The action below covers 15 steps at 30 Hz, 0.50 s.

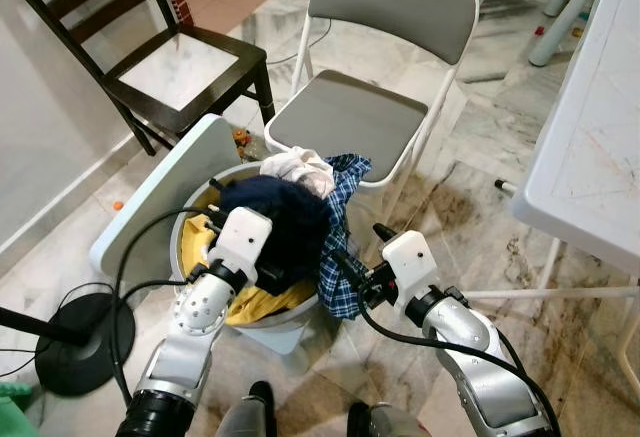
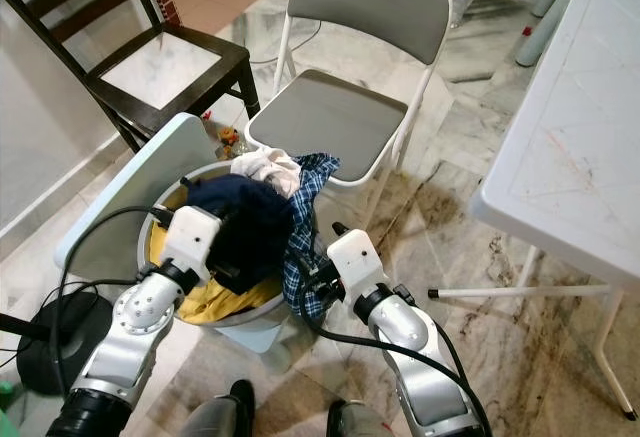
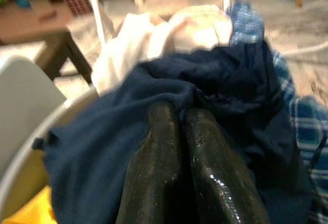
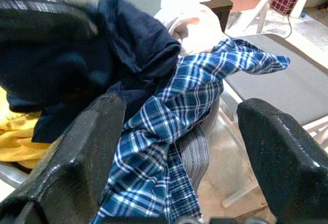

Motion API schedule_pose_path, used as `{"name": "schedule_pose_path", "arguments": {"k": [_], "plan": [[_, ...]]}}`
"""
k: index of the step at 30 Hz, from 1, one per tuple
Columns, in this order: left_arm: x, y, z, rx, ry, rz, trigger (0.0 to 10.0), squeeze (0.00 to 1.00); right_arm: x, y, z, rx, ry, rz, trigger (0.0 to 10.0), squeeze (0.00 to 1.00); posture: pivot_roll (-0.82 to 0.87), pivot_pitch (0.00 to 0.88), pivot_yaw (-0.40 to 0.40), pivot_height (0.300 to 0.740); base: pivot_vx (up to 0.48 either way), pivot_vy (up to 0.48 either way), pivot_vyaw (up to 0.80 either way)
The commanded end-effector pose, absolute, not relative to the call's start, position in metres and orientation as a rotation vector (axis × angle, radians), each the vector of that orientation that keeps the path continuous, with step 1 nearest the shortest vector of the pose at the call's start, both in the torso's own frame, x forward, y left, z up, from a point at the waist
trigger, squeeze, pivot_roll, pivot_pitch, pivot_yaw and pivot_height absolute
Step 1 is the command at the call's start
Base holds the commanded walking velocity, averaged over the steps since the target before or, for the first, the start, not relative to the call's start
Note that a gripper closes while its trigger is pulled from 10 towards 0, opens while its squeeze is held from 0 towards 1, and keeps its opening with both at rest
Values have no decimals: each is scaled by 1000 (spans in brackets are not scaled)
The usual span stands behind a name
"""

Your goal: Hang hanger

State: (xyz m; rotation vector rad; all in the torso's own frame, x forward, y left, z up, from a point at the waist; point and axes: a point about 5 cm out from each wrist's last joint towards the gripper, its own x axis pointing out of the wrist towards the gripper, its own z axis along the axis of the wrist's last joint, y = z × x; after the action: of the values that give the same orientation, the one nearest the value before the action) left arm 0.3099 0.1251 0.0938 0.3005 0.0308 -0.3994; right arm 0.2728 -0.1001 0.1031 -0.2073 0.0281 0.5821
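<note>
Navy garment (image 1: 285,219) tops basket (image 1: 262,317); hanger not visible, position unknown to you. Left gripper (image 3: 187,131) pressed together on navy cloth, nearer. Right gripper (image 4: 177,147) spread wide, empty, beside plaid shirt (image 4: 177,126).

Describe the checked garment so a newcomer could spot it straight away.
Start at the grey folding chair; just in front of it stands a round laundry basket heaped with clothes. The blue plaid shirt drapes over the basket's rim on the robot's right, the only checked fabric there.
</note>
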Motion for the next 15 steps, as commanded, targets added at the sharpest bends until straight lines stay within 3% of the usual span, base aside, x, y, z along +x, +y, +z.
{"name": "schedule_pose_path", "arguments": {"k": [1,2,9,11,15], "plan": [[313,120,91,290,72,-441,7490,0,269,-97,98,-211,42,598,10000,0,39,246,0,740,0,0,0],[318,116,96,289,62,-461,10000,1000,269,-96,97,-212,43,599,10000,0,35,244,0,740,0,0,0],[332,116,125,385,-85,-435,10000,1000,269,-96,97,-214,42,592,10000,0,33,245,7,740,0,0,0],[331,127,131,462,-145,-424,10000,1000,269,-95,97,-211,41,586,10000,0,40,248,14,740,0,0,0],[325,151,118,543,-90,-396,10000,1000,268,-93,95,-208,44,584,10000,0,49,251,20,740,0,0,0]]}}
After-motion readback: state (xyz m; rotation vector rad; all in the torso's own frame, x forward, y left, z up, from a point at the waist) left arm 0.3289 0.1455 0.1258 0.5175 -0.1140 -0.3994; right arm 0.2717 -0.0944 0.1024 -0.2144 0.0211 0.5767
